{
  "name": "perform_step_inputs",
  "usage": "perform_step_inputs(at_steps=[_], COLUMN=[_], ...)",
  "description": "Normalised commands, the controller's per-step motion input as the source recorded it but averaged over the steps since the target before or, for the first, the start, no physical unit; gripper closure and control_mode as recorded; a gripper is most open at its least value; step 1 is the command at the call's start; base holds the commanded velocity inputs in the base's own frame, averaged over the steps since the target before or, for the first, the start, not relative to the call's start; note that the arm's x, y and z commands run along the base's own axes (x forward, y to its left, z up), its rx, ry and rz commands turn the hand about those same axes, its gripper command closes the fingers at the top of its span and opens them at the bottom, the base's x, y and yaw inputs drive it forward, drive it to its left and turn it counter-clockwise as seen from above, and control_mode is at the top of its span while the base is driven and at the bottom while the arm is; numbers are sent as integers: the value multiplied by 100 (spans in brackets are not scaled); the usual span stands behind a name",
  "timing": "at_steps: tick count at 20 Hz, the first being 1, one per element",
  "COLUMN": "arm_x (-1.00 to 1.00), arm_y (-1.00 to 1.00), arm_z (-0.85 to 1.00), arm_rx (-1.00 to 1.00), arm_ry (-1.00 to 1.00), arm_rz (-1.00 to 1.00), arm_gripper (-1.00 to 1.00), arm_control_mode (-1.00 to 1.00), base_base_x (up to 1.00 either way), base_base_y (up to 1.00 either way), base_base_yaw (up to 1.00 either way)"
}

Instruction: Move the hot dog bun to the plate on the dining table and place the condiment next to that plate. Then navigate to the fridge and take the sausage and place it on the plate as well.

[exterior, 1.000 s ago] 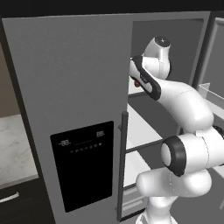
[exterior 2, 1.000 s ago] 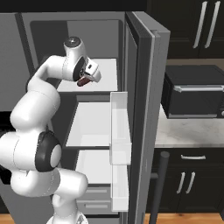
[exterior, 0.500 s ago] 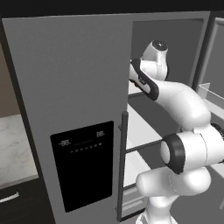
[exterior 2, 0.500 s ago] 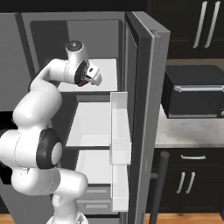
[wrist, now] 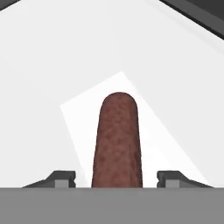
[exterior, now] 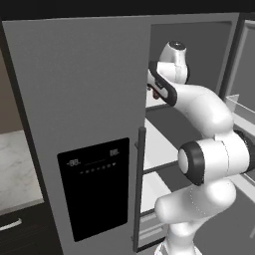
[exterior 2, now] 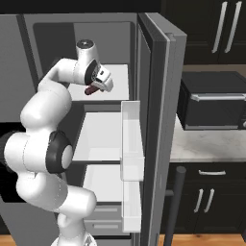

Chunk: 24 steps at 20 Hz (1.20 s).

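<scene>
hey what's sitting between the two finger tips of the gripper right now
The sausage lies between them in the hand view, with a gap to each fingertip. The gripper hangs over the fridge's upper shelf.

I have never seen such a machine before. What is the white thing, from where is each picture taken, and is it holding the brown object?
The white thing is a robot arm reaching into an open fridge. Two pictures come from cameras on its base, one behind it to the left, one to the right. The third comes from a camera on the hand, looking along the tool.

The brown object is a sausage lying on a white shelf in the fridge. In the hand view it sits between the two fingertips, with gaps on both sides, so the tool is around it but does not yet grip it.
</scene>
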Motion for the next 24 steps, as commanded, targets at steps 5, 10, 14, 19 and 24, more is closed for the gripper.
perform_step_inputs(at_steps=[5,10,14,19,24], arm_x=[0,-43,-79,-96,-100], arm_y=[0,-4,-7,-8,-1], arm_z=[-42,-20,-2,5,45], arm_rx=[0,1,2,0,1], arm_ry=[9,-7,-21,-25,-9], arm_rz=[9,1,0,0,-3], arm_gripper=[100,100,100,100,100], arm_control_mode=[-100,-100,-100,-100,-100], base_base_x=[0,0,0,0,0], base_base_y=[0,0,0,0,0], base_base_yaw=[0,0,0,0,0])
